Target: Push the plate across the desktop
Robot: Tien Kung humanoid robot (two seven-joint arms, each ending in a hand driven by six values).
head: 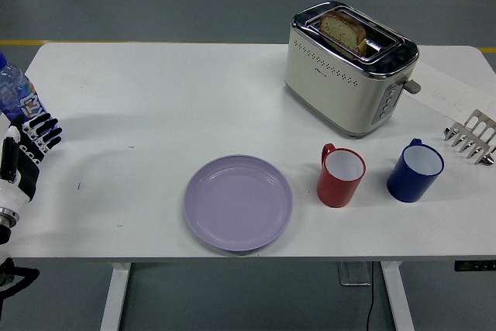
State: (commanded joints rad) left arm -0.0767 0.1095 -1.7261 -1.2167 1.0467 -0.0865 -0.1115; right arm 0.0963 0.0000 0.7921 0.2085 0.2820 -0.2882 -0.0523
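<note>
A lilac plate lies flat on the white table, near its front edge and a little left of centre. My left hand is at the far left edge of the table, well away from the plate, with its fingers spread and holding nothing. My right arm is out of view.
A water bottle stands at the left edge just behind my left hand. A red mug and a blue mug stand right of the plate. A toaster with bread is behind them. A metal rack is at the right edge.
</note>
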